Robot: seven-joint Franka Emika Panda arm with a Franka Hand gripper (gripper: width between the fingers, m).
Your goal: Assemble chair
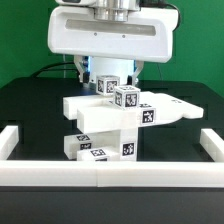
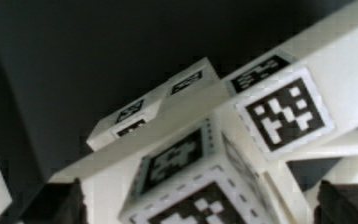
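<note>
The chair (image 1: 112,122) stands partly assembled near the middle of the black tabletop (image 1: 30,100), just inside the white border rails (image 1: 100,176) that run along the table's front edge and up both side edges. No container is here — the rails merely fence the work area, and the white parts are all that sits within them. The chair's parts are stacked: a low block at the bottom with tags on its front face, an upright post rising from it, and a broad flat slab (image 1: 165,110) lying across the top and reaching toward the exterior view's right edge of the tabletop. A small tagged cube (image 1: 126,97) sits on the slab, with another tagged piece behind it.

The gripper (image 1: 108,76) hangs directly over the top of the stack (its large white housing fills the upper part of the exterior view). Its fingers stand wide apart and clamp nothing. Whether a fingertip brushes the topmost tagged piece is hard to tell, since the depth between them is unclear. In the wrist view the tagged faces of the chair (image 2: 247,120) loom close and blurred — dark finger edges show at the frame's border.
</note>
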